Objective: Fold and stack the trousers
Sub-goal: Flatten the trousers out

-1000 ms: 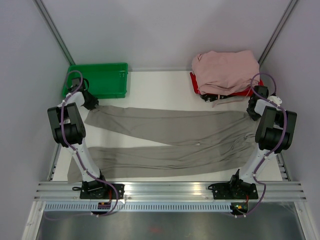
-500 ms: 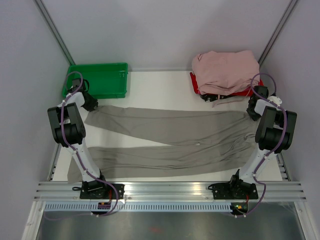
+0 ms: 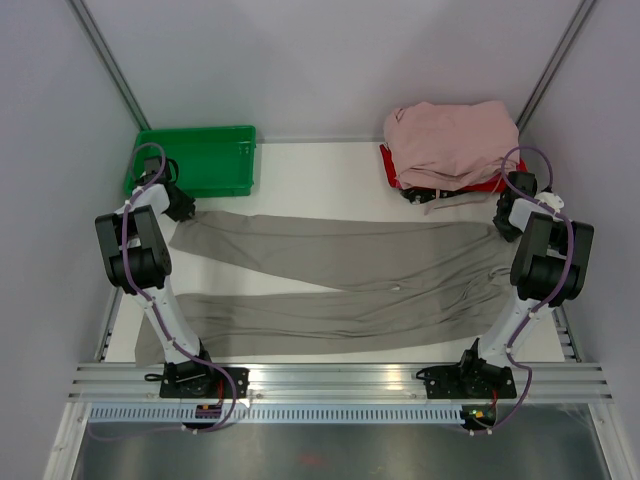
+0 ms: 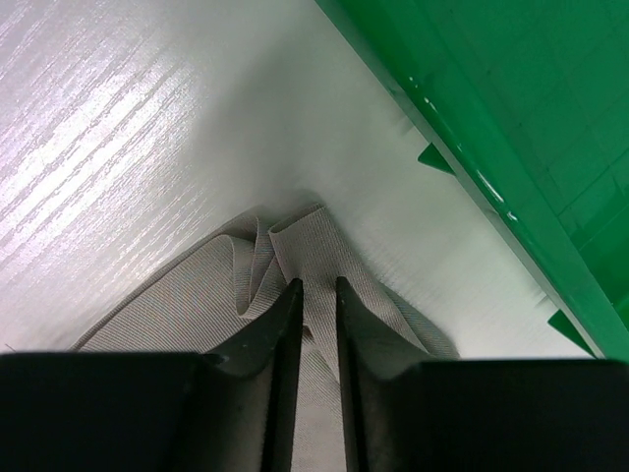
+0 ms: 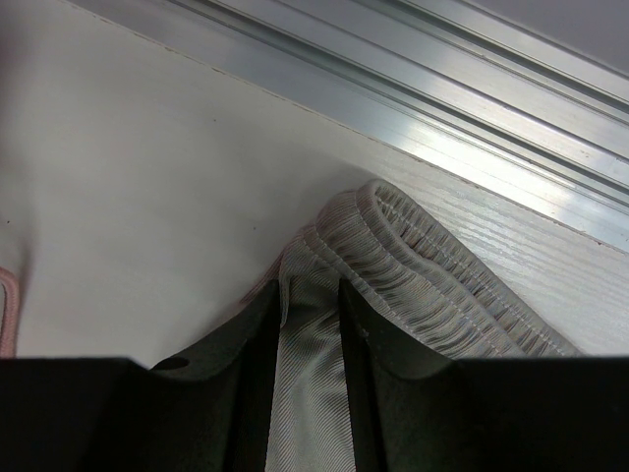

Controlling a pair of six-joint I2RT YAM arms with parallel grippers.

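The taupe trousers (image 3: pixel 340 270) lie spread across the table, legs pointing left and waistband at the right. My left gripper (image 3: pixel 185 207) is at the hem of the far leg, beside the green bin. In the left wrist view its fingers (image 4: pixel 316 285) are shut on a bunched fold of the hem (image 4: pixel 314 236). My right gripper (image 3: pixel 507 215) is at the far corner of the waist. The right wrist view shows that gripper (image 5: pixel 310 285) part open around thin fabric just under the gathered elastic waistband (image 5: pixel 432 285).
A green bin (image 3: pixel 200 160) stands at the back left, its wall (image 4: pixel 511 118) close to my left fingers. A pile of pale pink garments (image 3: pixel 450 140) sits on a red tray (image 3: pixel 388 165) at the back right. An aluminium rail (image 5: pixel 442 88) runs just beyond the waistband.
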